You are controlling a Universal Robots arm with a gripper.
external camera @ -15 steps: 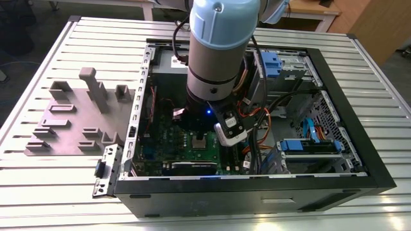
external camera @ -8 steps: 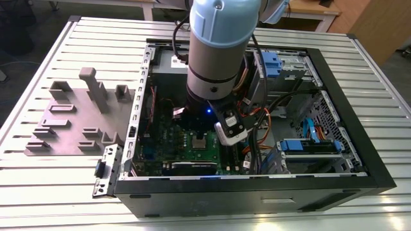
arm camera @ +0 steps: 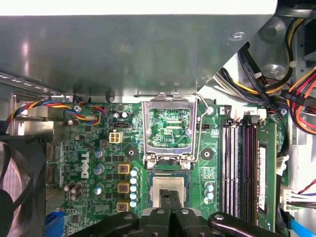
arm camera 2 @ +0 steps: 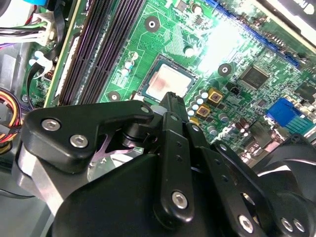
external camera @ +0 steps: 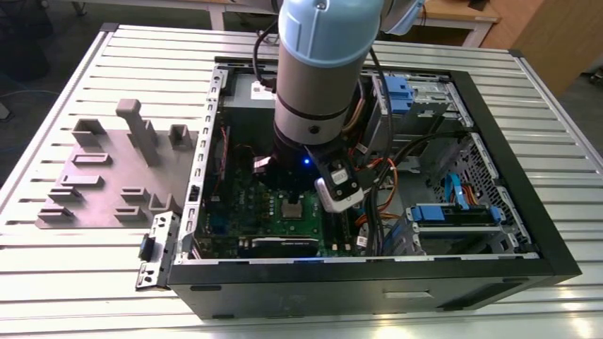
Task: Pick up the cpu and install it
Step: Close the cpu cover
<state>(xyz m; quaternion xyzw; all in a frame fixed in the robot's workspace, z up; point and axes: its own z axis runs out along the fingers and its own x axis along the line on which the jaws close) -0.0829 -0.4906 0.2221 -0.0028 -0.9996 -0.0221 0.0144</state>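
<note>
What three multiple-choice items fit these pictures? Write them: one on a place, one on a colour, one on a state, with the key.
1. Where is the chip?
A. On the grey tray outside the case
B. On the table beside the case
C. Flat in its seat on the board

2. What colour is the board?
A. Green
B. Red
C. White

3. How does the metal frame stand?
A. Shut over the chip
B. Swung open, clear of the chip
C. Taken out of the case

Key: 1 C, the first wrist view shows it lying flat on the board beside the frame, with the gripper over it; 2 A, both wrist views show green; 3 B, the board shows through the frame's window, apart from the chip.
</note>
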